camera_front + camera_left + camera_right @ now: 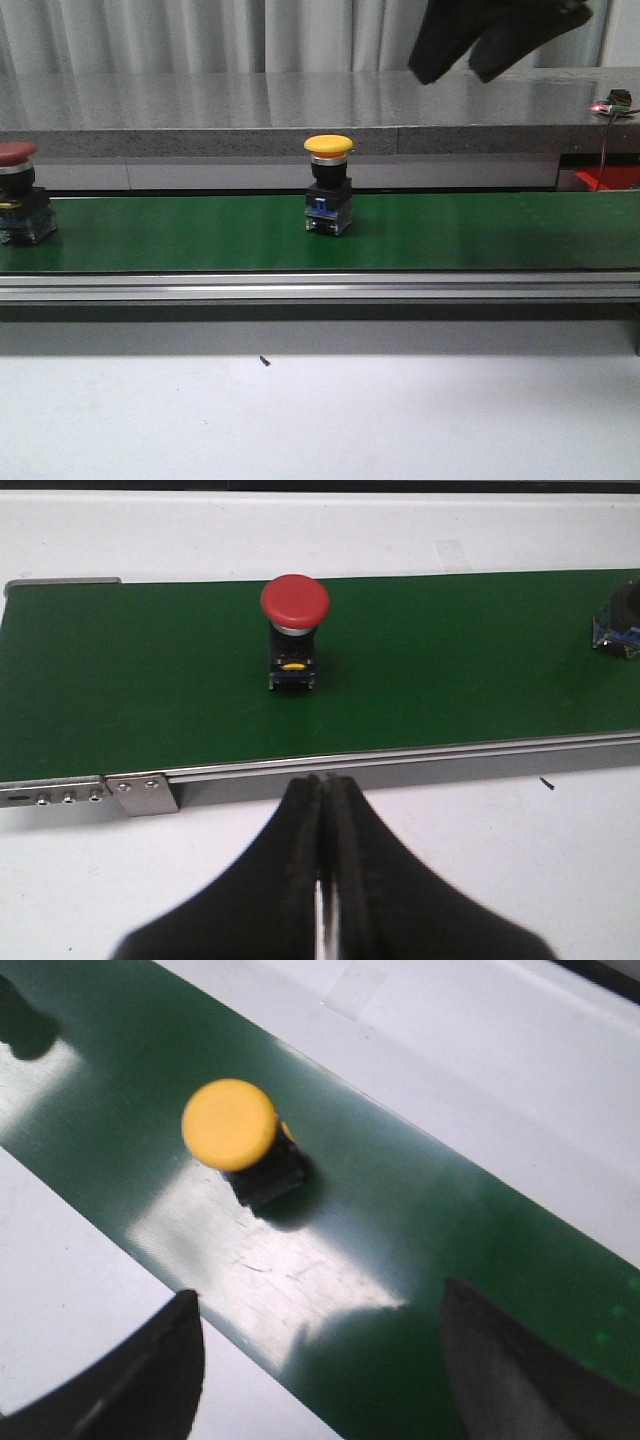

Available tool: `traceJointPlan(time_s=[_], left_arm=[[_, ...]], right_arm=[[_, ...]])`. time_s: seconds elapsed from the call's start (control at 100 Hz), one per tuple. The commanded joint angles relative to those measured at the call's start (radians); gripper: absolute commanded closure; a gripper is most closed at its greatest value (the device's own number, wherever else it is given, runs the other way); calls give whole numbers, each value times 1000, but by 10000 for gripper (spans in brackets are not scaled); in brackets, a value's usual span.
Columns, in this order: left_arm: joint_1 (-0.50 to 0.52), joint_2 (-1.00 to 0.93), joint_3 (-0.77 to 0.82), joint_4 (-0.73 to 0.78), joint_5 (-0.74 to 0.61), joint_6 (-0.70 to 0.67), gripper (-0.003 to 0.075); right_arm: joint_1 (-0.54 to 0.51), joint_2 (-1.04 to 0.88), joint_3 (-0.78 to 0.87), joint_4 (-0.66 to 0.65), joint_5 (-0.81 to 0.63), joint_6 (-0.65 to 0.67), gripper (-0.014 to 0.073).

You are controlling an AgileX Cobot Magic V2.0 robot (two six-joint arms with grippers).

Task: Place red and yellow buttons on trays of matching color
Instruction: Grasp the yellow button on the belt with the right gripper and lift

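We judged the yellow button (329,185), upright mid-way along the green belt (480,235) with the red button (18,192) at its far-left end, rigid, light and top-heavy, best pinched below the cap by our right hand (320,1360), fingers apart; left hand (323,810) together.

No text, label, brand, number or sign can be read in any view. A small yellow mark is seen on the body of the red button (294,630), but nothing on it can be made out.
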Motion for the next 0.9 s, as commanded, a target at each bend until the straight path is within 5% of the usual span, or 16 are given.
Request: traceJointPlan(time_s=[0.0, 0.55, 0.77, 0.89], left_arm=[[-8, -5, -26, -21, -57, -1, 740], [-8, -5, -26, -21, -57, -1, 740], [-8, -5, -26, -21, -57, -1, 740], [-8, -5, -26, -21, -57, -1, 740]], right_arm=[[24, 27, -95, 3, -2, -8, 85], [43, 307, -299, -31, 39, -8, 99], [43, 313, -300, -52, 56, -8, 433], [43, 300, -300, -52, 58, -7, 495]])
